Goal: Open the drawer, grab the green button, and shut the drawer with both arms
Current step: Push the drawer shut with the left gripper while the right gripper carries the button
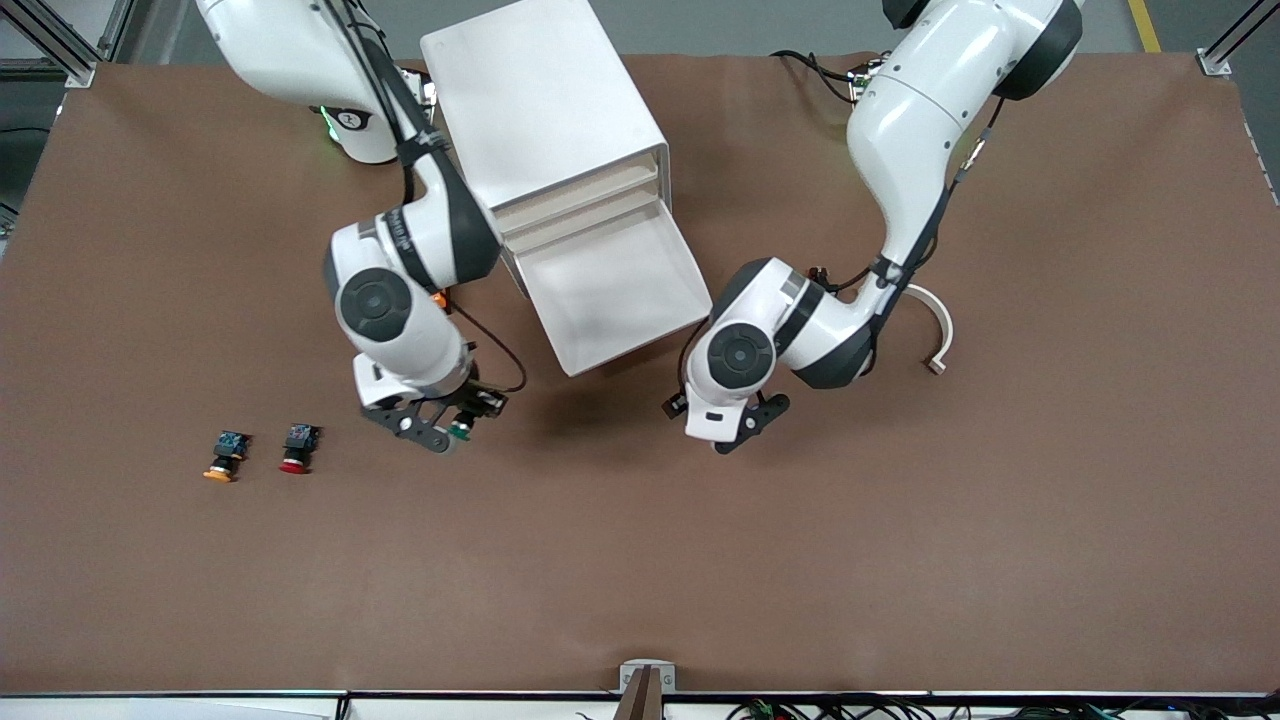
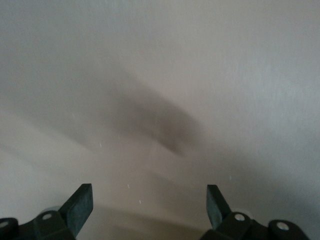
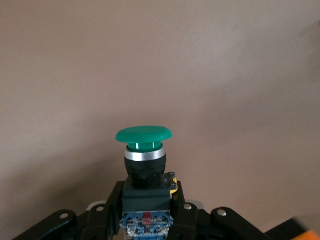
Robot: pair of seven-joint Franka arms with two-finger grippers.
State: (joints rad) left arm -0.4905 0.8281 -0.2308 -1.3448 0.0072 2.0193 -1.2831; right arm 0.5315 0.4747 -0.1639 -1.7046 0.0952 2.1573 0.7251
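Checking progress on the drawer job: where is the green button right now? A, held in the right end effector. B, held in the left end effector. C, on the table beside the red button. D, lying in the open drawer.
A: the right wrist view shows the green button clamped in the right end effector, over bare table, out of the drawer.
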